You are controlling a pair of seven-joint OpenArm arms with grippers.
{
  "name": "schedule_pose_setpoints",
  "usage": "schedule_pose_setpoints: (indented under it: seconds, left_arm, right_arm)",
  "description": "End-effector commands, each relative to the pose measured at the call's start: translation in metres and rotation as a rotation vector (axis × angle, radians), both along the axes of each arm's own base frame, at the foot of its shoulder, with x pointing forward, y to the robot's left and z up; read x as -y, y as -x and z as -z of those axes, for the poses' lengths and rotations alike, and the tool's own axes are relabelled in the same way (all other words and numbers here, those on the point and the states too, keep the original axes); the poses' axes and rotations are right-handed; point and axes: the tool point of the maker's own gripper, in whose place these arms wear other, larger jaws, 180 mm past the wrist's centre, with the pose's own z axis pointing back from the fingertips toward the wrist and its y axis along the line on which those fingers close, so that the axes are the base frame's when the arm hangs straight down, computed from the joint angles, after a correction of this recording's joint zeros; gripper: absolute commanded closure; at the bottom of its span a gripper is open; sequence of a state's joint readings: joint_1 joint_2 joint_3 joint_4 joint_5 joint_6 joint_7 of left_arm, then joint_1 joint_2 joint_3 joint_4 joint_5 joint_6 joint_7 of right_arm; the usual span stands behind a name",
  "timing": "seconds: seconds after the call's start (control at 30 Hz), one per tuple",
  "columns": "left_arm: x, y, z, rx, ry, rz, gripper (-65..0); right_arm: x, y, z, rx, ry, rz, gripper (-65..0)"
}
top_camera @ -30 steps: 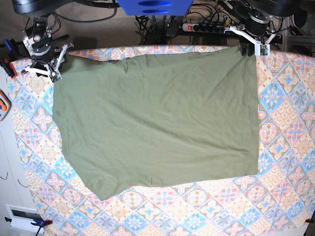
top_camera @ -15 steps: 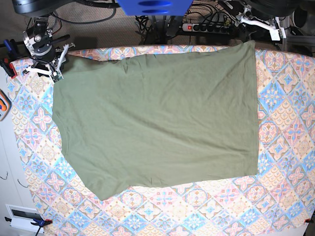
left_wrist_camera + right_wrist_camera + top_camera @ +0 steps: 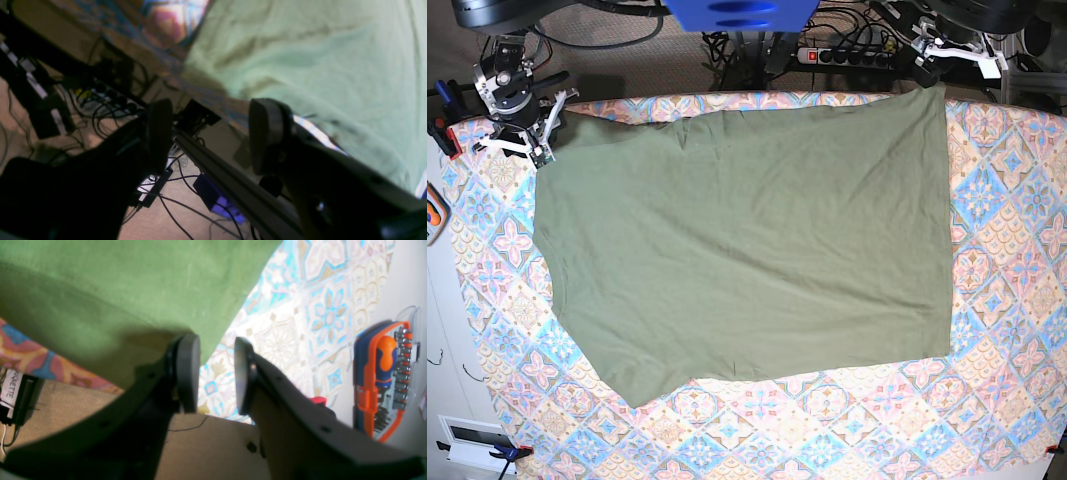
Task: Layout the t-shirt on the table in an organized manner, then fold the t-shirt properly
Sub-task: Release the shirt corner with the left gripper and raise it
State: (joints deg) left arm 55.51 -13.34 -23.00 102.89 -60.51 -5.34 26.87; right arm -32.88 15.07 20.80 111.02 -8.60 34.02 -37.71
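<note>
The worktop point(image 3: 1007, 250), covered in pastel diamond tiles, carries the plain olive-green cotton t-shirt point(image 3: 747, 240), spread flat with its long axis running between the left and right edges. The left tool point(image 3: 957, 52) hangs wide apart just off the far right corner, holding nothing. The right tool point(image 3: 522, 135), half parted and empty, sits beside the far left shirt corner, so it seems nearer.

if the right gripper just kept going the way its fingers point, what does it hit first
Most likely the t-shirt. The right gripper stands open at the shirt's corner, one pad lined up above the green cloth's edge, with bare table showing through the gap. Depth is unclear, so it may meet the tabletop just beside that edge.
</note>
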Motion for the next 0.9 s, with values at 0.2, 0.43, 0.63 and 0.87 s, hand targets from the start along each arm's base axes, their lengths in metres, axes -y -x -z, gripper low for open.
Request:
schedule_pose_setpoints:
  seconds: [0.2,0.43,0.63,0.87]
  left_arm:
    - [0.010,-0.016,-0.004,0.022,0.085,0.016,-35.0]
    - [0.008,-0.021,-0.008,0.047,0.129,-0.010,-28.6]
    - [0.010,-0.038,-0.015,0.104,0.130,0.022,-17.3]
    - [-0.003,-0.041,-0.024,0.150,0.102,-0.003,0.0]
  right_arm:
    - [0.003,-0.005,-0.009,0.030,0.012,-0.007,-16.9]
    - [0.005,-0.005,-0.009,0.030,0.014,-0.003,-16.9]
    - [0.004,-0.005,-0.009,0.029,0.013,-0.004,-16.9]
    - [0.005,-0.005,-0.010,0.033,0.015,-0.003,-16.8]
